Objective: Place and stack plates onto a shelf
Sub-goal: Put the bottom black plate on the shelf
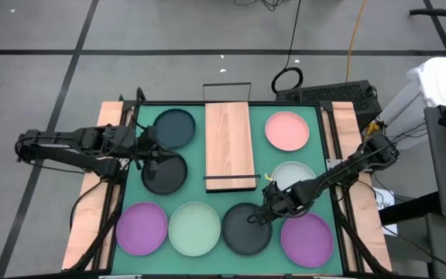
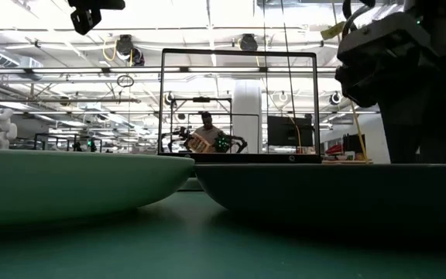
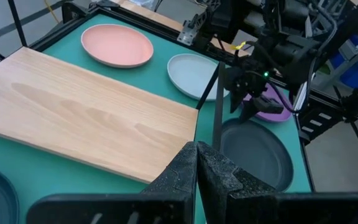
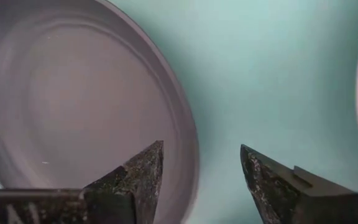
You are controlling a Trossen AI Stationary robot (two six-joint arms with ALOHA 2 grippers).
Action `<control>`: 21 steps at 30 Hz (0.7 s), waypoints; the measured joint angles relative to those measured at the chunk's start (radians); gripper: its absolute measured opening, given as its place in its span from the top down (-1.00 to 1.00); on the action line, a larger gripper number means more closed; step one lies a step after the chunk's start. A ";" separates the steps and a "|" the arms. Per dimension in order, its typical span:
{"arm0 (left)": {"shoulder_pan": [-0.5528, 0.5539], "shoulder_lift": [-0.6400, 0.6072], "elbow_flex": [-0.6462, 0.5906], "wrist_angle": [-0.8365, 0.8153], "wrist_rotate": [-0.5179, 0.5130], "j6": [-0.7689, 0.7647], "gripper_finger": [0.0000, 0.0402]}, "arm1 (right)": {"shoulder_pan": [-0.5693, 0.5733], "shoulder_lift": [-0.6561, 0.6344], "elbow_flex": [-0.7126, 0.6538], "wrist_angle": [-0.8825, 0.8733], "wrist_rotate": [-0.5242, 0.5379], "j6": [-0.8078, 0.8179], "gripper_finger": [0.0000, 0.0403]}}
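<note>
- Along the near edge of the green table mat [image 1: 231,186] we log four plates: a round purple plate [image 1: 141,228] at the left, a pale mint rimmed plate [image 1: 194,228], a dark grey shallow plate [image 1: 246,229], and a second purple plate [image 1: 307,239] at the right.
- The right gripper [image 1: 260,217] hangs over the near dark grey plate's right rim; we see its fingers [image 4: 135,180] parted, one over the plate and one over bare mat, holding nothing.
- Mid-table we list the shelf, a long light wood board with black wire ends [image 1: 229,145], lying flat and bare.
- Right of the board lies a whitish plate [image 1: 294,174], partly under the right arm.
- Left of the board sit two dark grey plates [image 1: 165,175] [image 1: 176,127], near and far.
- The left gripper [image 1: 149,145] hovers between that pair; we see its fingers [image 3: 197,165] pressed together, empty.
- At the far right lies a pink round plate [image 1: 287,130].
</note>
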 joint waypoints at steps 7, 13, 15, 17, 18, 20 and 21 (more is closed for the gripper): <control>0.000 0.000 0.000 0.002 0.000 -0.005 0.93 | 0.000 0.044 0.000 0.037 0.000 -0.009 0.17; 0.000 0.000 0.000 0.002 0.000 -0.005 0.93 | 0.000 0.082 0.000 0.083 -0.001 -0.016 0.35; 0.000 0.000 0.000 0.001 0.000 -0.005 0.93 | 0.000 0.083 0.000 0.096 0.000 -0.016 0.43; 0.000 0.000 0.000 0.002 0.000 -0.006 0.93 | 0.000 0.084 0.000 0.100 0.000 -0.017 0.52; 0.000 0.000 0.000 0.002 0.000 -0.006 0.93 | 0.000 0.084 0.000 0.102 0.000 -0.021 0.57; 0.000 0.000 0.000 0.002 0.000 -0.006 0.93 | 0.000 0.084 0.000 0.108 -0.001 -0.024 0.67; 0.000 0.000 0.000 0.002 0.000 -0.005 0.93 | 0.000 0.084 0.000 0.108 -0.001 -0.026 0.72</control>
